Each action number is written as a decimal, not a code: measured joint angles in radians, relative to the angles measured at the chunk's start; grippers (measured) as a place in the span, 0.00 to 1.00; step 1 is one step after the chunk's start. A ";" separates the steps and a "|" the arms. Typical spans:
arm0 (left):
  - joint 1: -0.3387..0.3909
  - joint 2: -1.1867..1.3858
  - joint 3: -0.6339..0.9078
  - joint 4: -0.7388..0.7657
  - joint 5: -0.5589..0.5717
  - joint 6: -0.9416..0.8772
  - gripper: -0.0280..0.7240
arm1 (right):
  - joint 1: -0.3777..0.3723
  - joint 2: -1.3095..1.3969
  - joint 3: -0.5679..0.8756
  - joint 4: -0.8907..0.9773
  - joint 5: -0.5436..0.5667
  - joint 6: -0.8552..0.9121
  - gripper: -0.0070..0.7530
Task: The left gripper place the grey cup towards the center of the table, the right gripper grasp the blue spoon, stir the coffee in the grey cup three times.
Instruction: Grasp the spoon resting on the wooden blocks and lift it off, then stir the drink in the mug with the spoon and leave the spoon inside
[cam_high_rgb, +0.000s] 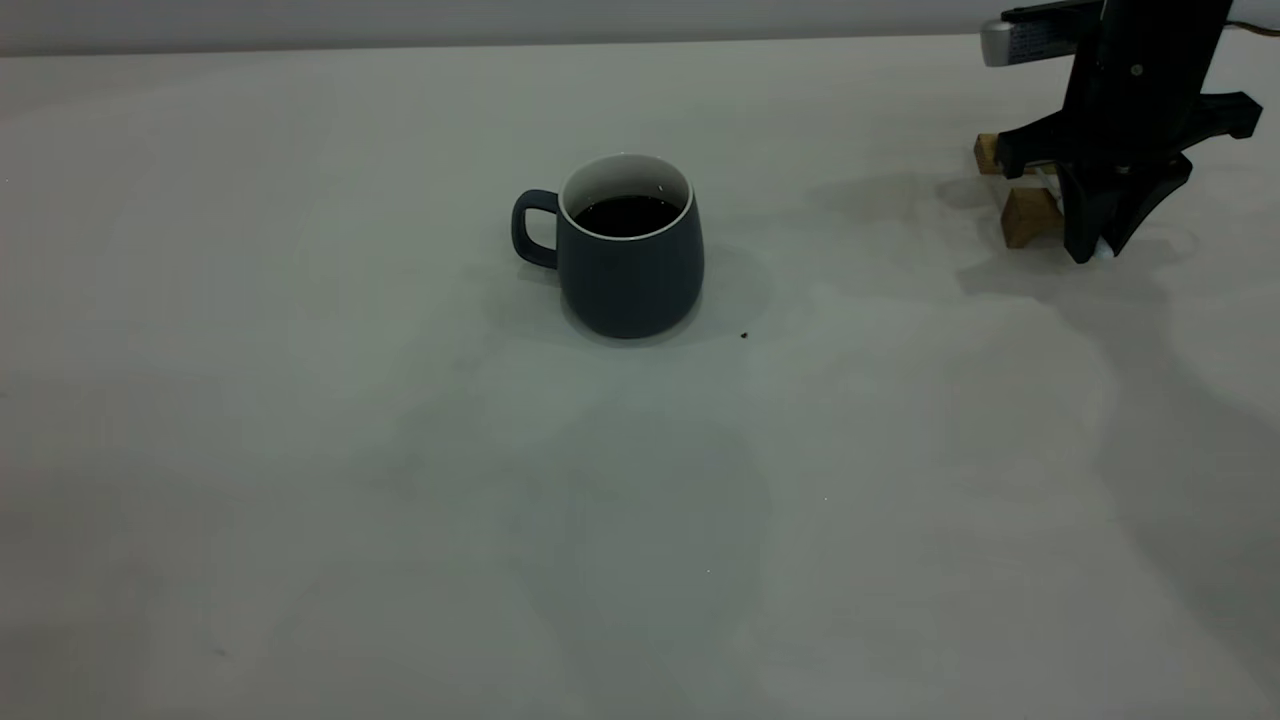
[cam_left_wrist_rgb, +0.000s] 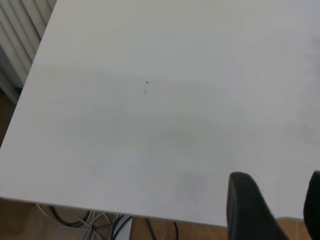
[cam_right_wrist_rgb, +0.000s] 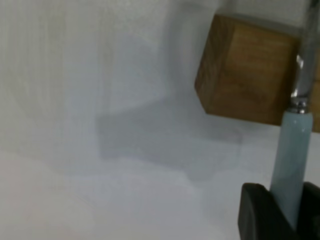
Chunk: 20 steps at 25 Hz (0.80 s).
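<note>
The right gripper (cam_high_rgb: 1090, 250) is closed around the blue spoon (cam_right_wrist_rgb: 292, 165), right by two wooden blocks (cam_high_rgb: 1030, 215). The grey cup (cam_high_rgb: 630, 260) stands far off.

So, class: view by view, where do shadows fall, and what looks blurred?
Exterior view: soft shadows spread on the table around the grey cup and below the right gripper. Right wrist view: the wooden block casts a shadow; the blue spoon is blurred. Left wrist view: the left gripper fingertips are blurred.
</note>
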 joint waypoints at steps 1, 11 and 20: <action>0.000 0.000 0.000 0.000 0.000 0.000 0.50 | 0.000 0.001 -0.004 0.000 0.006 0.000 0.20; 0.000 0.000 0.000 0.000 0.000 0.000 0.50 | 0.007 -0.049 -0.269 0.201 0.324 -0.005 0.20; 0.000 0.000 0.000 0.000 0.000 0.000 0.50 | 0.060 -0.062 -0.388 0.708 0.392 0.001 0.20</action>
